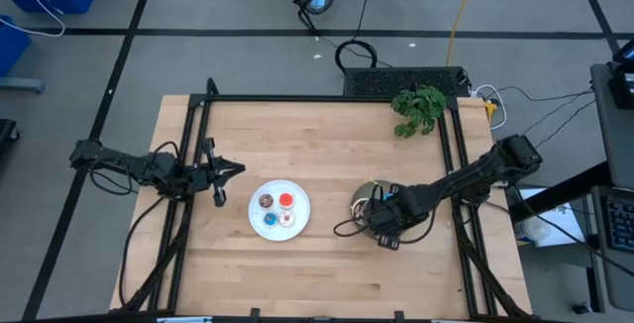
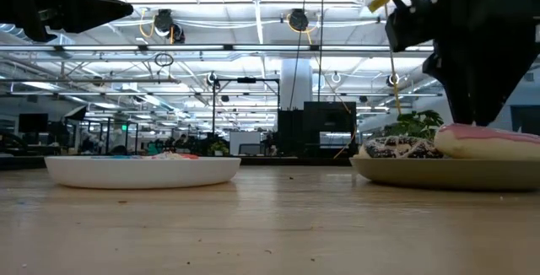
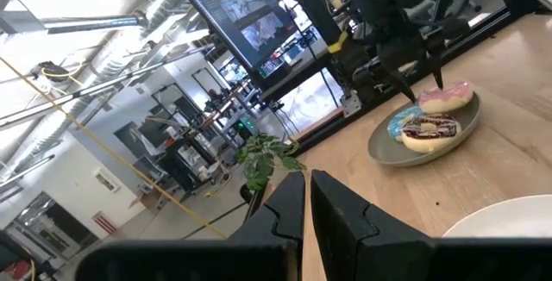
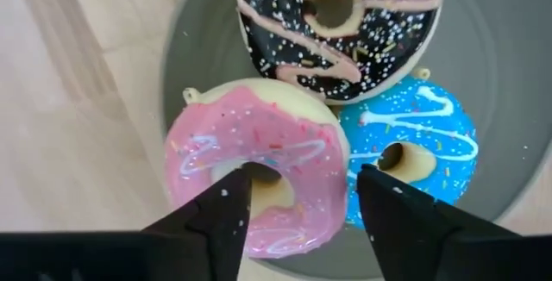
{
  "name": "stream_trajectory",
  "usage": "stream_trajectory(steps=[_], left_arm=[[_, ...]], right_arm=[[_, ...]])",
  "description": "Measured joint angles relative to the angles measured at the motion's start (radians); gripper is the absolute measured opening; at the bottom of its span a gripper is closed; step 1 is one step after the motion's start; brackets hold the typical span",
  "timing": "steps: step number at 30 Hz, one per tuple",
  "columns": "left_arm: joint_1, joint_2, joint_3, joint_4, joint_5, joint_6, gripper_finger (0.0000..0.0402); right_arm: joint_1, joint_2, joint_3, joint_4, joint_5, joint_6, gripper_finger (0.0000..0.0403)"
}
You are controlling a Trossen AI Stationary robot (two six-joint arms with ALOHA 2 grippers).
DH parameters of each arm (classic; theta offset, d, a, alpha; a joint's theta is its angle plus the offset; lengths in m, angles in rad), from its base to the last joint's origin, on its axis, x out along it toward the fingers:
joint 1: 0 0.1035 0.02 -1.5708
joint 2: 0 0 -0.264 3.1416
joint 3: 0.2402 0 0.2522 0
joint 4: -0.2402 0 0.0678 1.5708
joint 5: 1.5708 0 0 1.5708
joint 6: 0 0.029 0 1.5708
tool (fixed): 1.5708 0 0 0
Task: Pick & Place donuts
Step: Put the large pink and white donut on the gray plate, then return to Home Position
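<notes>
Three larger donuts lie on a grey plate [image 4: 504,65]: pink [image 4: 297,139], chocolate brown [image 4: 276,22] and blue sprinkled [image 4: 435,126]. The pink one leans on the other two. Four tiny donuts, brown [image 1: 265,201], red [image 1: 286,200], blue [image 1: 269,219] and white [image 1: 286,219], sit on a white plate [image 1: 298,226]. My right gripper [image 4: 302,186] is open over the pink donut, one finger by its hole, the other at its edge beside the blue donut. My left gripper [image 1: 233,171] waits shut, raised left of the white plate. My right gripper comes from above, pointing down, with its fingers [image 4: 226,208] astride one side of the pink donut's ring [image 4: 319,186]. Whether they touch it I cannot tell. The donut still lies on the grey plate.
A green toy plant [image 1: 418,105] stands at the table's far right corner. Black frame rails [image 1: 198,145] run along the table's left, right and far sides. Bare wood lies between the two plates and along the near edge.
</notes>
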Motion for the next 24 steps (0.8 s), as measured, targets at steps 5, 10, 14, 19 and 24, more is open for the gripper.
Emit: stream_trajectory(steps=[5,10,14,19,24], left_arm=[[0.000,0.000,0.000,0.001,0.000,-0.001,0.0031],[0.000,0.000,0.000,0.019,0.000,0.033,0.0031],[0.000,0.000,0.000,0.028,-0.026,0.019,0.0031],[0.000,0.000,0.000,0.033,-0.034,0.018,0.0031],[0.000,0.000,0.000,0.104,-0.069,0.020,0.0031]], right_arm=[[-0.011,-0.069,0.000,0.001,0.004,0.035,0.0211],[0.011,-0.197,0.000,0.068,0.179,0.010,0.0204],[0.062,-0.314,0.000,0.169,0.364,-0.035,0.0184],[0.105,-0.436,-0.002,0.197,0.497,-0.072,0.0155],[0.173,-0.546,-0.109,0.252,0.633,-0.159,0.0108]])
